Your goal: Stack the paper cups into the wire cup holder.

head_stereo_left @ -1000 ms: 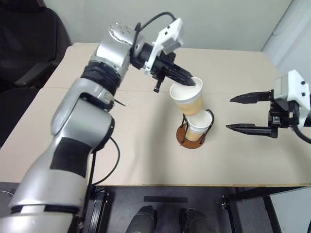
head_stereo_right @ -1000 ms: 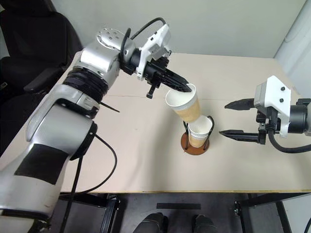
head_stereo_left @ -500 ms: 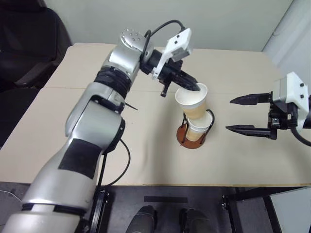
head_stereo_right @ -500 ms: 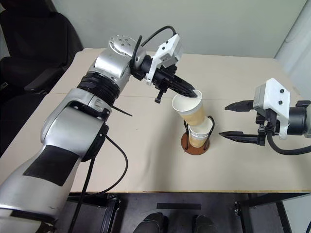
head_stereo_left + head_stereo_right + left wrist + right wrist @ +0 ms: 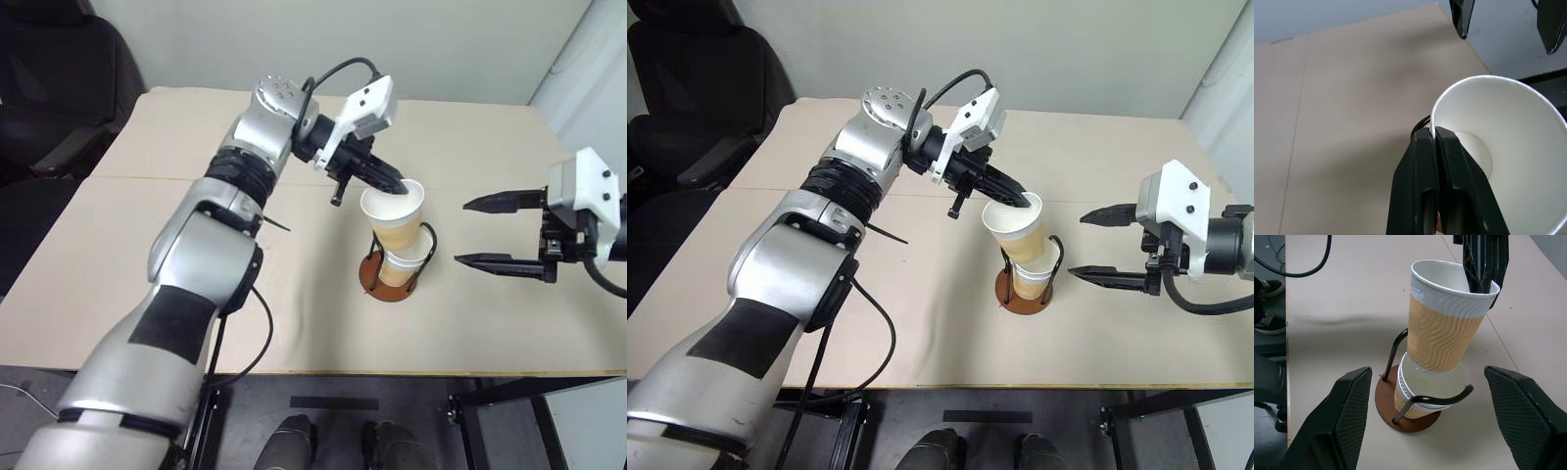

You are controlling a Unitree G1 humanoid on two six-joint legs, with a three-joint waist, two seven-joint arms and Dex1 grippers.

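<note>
The wire cup holder (image 5: 1385, 402), a reddish-brown disc with black wire loops, stands mid-table with one paper cup (image 5: 1418, 400) nested in it. A second paper cup (image 5: 396, 219), tan with a white rim, leans over it with its bottom set into the lower cup's mouth. My left gripper (image 5: 400, 185) is shut on that upper cup's far rim, one finger inside and one outside, as its wrist view shows (image 5: 1434, 134). My right gripper (image 5: 461, 231) hovers open to the right of the holder, level with it and apart from both cups.
The tan table (image 5: 196, 255) spreads wide to the left of the holder and behind it. A black chair (image 5: 49, 88) stands off its back left corner. The table's front edge (image 5: 323, 373) runs close below the holder.
My left gripper carried the cup rightward and down, from above-left of the holder until its bottom entered the nested cup. The right gripper has stayed where it was.
</note>
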